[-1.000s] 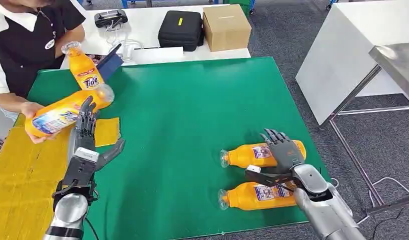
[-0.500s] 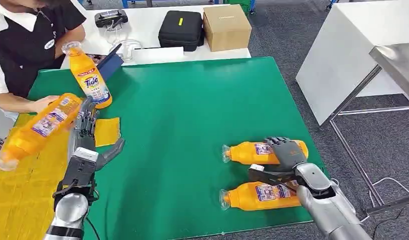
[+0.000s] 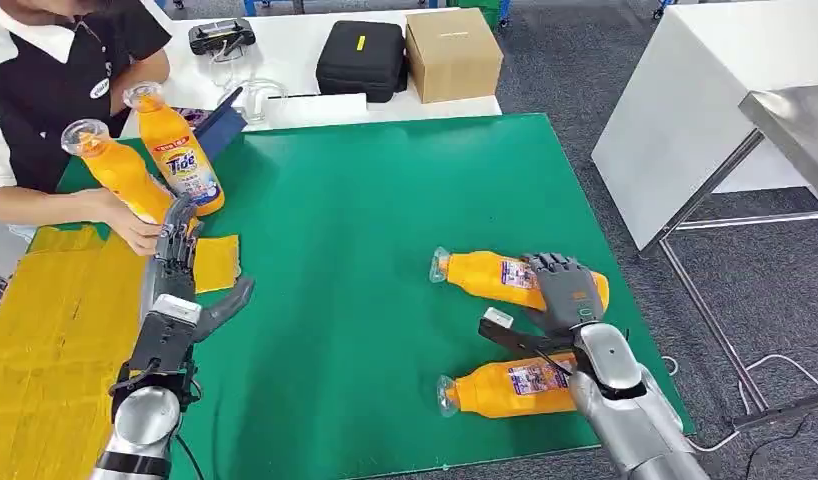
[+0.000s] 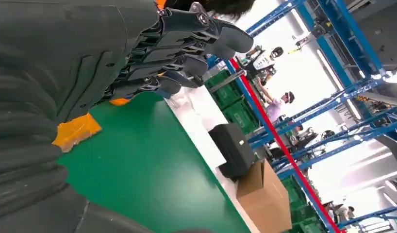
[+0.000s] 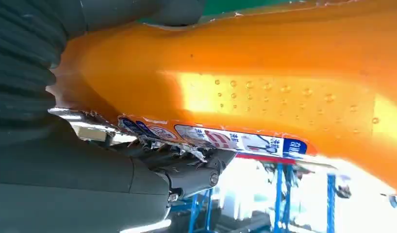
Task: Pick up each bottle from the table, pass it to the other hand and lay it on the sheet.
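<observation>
near bottle [image 3: 505, 388]: orange detergent bottle, laid on its side on the green mat [image 3: 385, 220], cap toward the left, just in front of the right hand.
right hand [image 3: 565, 290]: fingers wrapped over the far bottle [image 3: 495, 275]; that one's being lifted off the mat, gripped around the label [image 5: 235, 141].
left hand [image 3: 175, 265]: fingers spread apart, nothing held, raised over the mat's left edge beside the yellow sheet [image 3: 45, 340].
person's hand [image 3: 135, 225]: 3rd bottle [image 3: 120, 172] held tilted, w/ a Tide bottle [image 3: 180, 155] stood right next to it.
back table: black case [image 3: 360, 58] & cardboard box [image 3: 452, 52] sat side by side.
</observation>
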